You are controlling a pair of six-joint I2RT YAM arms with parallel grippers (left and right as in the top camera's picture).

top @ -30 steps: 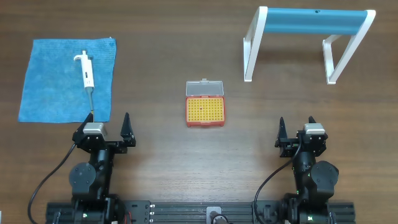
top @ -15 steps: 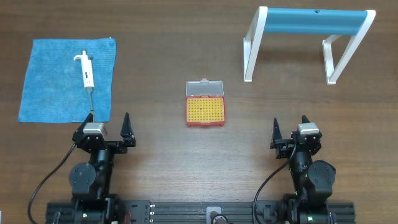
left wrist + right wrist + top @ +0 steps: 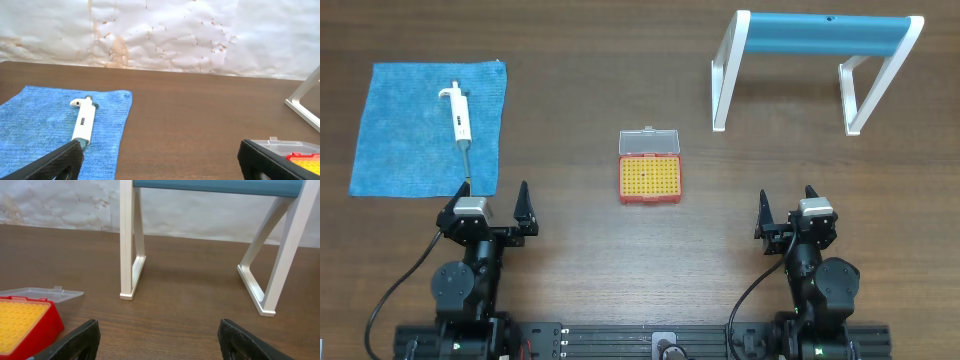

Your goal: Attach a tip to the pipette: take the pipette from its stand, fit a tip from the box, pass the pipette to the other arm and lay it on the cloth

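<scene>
As the slim white plastic pipette (image 3: 459, 118) lies on the blue cloth (image 3: 400, 150), with the left gripper (image 3: 488, 196) and right gripper (image 3: 787, 196) wide and empty, nothing seems left.

Overhead camera looks down; low wrist cameras share tip box (image 3: 649, 180).

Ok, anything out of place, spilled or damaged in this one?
Nothing stands out. The pipette lies on the blue cloth, the tip box sits open mid-table, nothing spilled, the stand is upright, and the left gripper and right gripper are open, empty.
</scene>
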